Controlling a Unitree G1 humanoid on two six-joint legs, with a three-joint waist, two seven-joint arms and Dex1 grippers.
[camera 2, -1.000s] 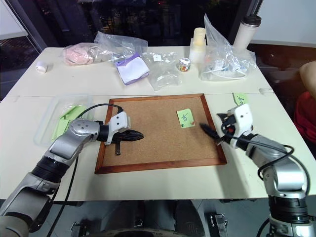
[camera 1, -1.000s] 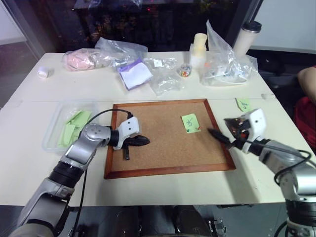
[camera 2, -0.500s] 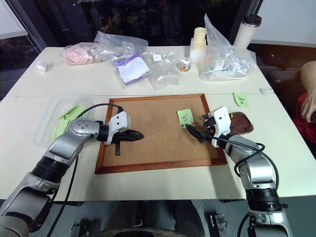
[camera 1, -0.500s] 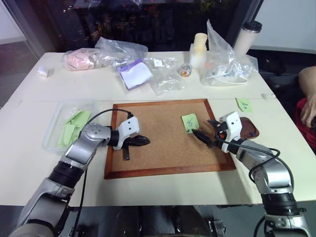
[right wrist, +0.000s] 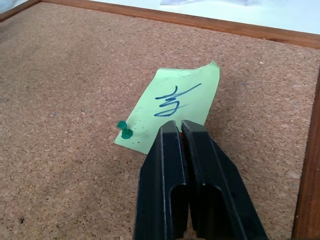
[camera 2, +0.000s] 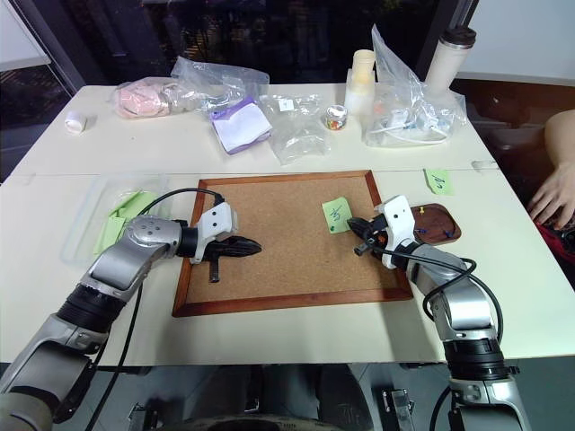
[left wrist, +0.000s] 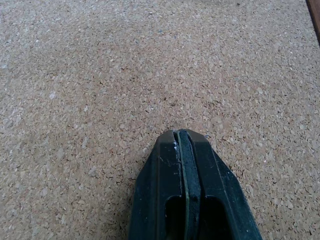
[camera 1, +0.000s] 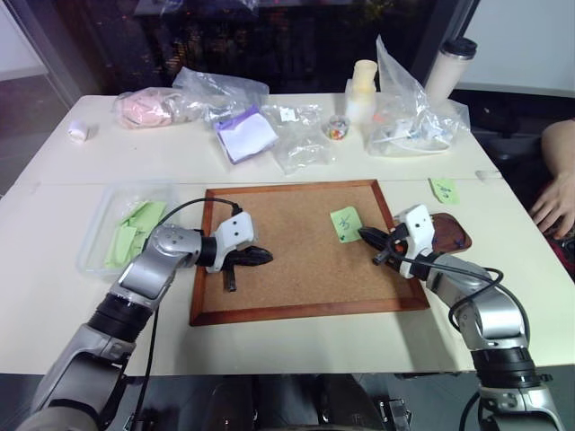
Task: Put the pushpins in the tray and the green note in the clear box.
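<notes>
The green note [right wrist: 175, 100] lies on the cork board [camera 1: 296, 269], held by a small green pushpin [right wrist: 125, 131] at one near corner. My right gripper [right wrist: 179, 125] is shut at the note's other near corner, where a red pushpin sat; the pin is hidden between the tips. Just right of that hand lies the dark brown tray [camera 1: 456, 237], off the board. The clear box [camera 1: 97, 235] stands at the left of the table with green slips in it. My left gripper [camera 1: 266, 257] rests shut and empty on the board's left part.
A person's hand [camera 1: 552, 206] rests at the table's right edge. Another green slip [camera 1: 442, 189] lies behind the tray. Crinkled plastic bags [camera 1: 296, 148], a small jar of pins [camera 1: 338, 129], a cream bottle [camera 1: 363, 90] and a tumbler [camera 1: 447, 67] line the far side.
My right gripper moved left from beside the board to the note's corner and shut there; the red pin no longer shows. The person's hand came further in. The left arm stayed still.
</notes>
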